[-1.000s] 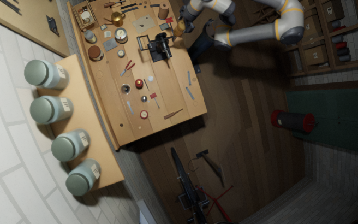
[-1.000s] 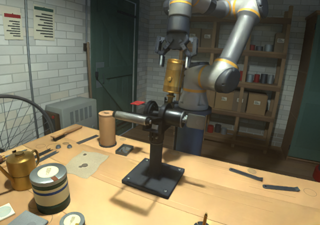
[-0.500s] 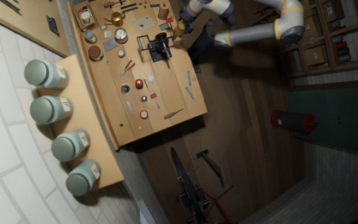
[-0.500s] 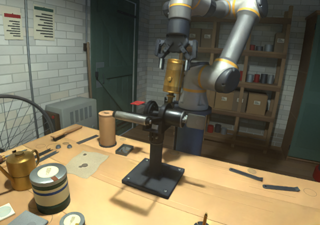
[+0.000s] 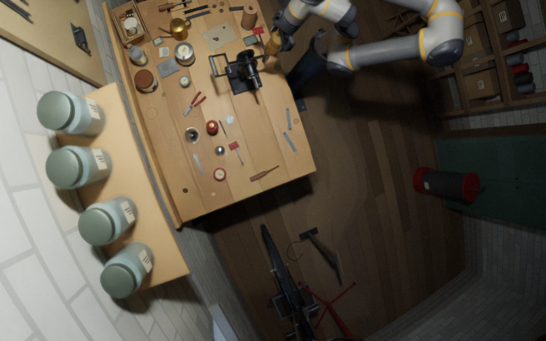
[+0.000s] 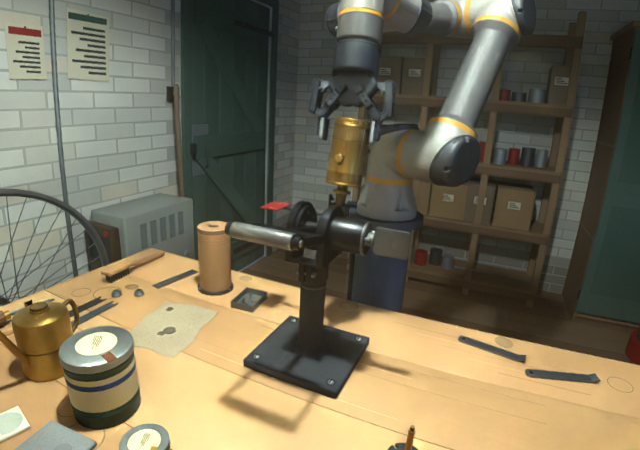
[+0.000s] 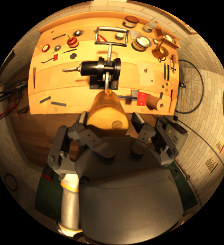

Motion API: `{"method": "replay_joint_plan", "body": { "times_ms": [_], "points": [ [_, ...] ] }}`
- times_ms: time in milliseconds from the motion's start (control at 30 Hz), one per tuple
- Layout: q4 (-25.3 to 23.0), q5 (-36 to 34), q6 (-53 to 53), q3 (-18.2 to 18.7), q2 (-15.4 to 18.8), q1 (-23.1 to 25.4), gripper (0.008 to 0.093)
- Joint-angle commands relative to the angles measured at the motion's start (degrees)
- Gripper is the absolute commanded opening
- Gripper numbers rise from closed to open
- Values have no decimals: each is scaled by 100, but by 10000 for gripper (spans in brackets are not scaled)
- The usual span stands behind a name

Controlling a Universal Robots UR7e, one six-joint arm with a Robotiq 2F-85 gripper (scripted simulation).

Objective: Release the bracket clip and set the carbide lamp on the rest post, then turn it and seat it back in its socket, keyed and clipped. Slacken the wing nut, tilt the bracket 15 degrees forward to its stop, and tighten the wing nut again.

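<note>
At the far edge of the workbench a black bracket stand (image 6: 315,300) rises from a square base plate and carries a horizontal dark barrel (image 6: 341,231) with a steel bar (image 6: 261,234) pointing left. The brass carbide lamp (image 6: 347,152) (image 7: 107,112) (image 5: 273,44) stands upright on top of the bracket, its narrow foot resting in the fitting behind the barrel. A small red tab (image 6: 275,206) sits just left of the bracket head. My gripper (image 6: 347,125) (image 7: 111,122) hangs straight down over the lamp's top, its fingers on either side of the brass body. It is open and holds nothing.
A tan cylinder (image 6: 214,257) stands on the bench left of the bracket, with a small dark tray (image 6: 249,299) beside it. A brass oil can (image 6: 36,339) and a striped tin (image 6: 99,376) sit at the near left. Flat grey strips (image 6: 491,348) lie on the right of the bench.
</note>
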Motion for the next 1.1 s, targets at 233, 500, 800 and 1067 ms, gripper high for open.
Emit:
{"method": "replay_joint_plan", "body": {
  "times_ms": [233,500,800,1067],
  "points": [
    [-3,0,0,-3,0,0,880],
    [-3,0,0,-3,0,0,730],
    [-3,0,0,-3,0,0,550],
    [-3,0,0,-3,0,0,390]
  ]
}}
